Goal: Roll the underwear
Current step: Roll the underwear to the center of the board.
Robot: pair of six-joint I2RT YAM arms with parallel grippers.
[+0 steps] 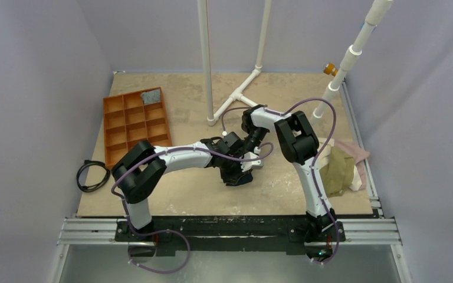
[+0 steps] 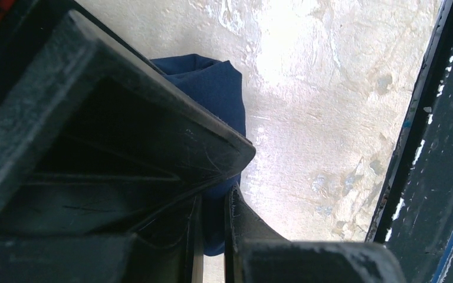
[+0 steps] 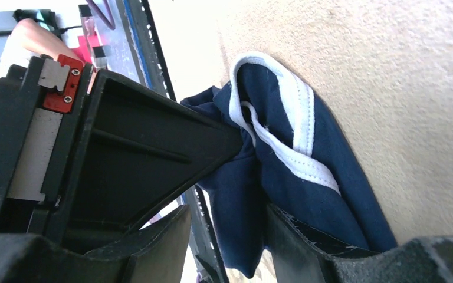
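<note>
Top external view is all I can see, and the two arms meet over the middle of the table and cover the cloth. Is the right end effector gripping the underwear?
Observer: No. In the right wrist view, the right end effector is open around the navy underwear, which is bunched between its jaws.
Operator: And the left one?
Observer: The left end effector pinches a fold of the same navy cloth in a narrow gap.
Operator: Which part is between the right one's jaws?
Observer: The part with the white trim, which loops just past the jaws and lies against the table.
</note>
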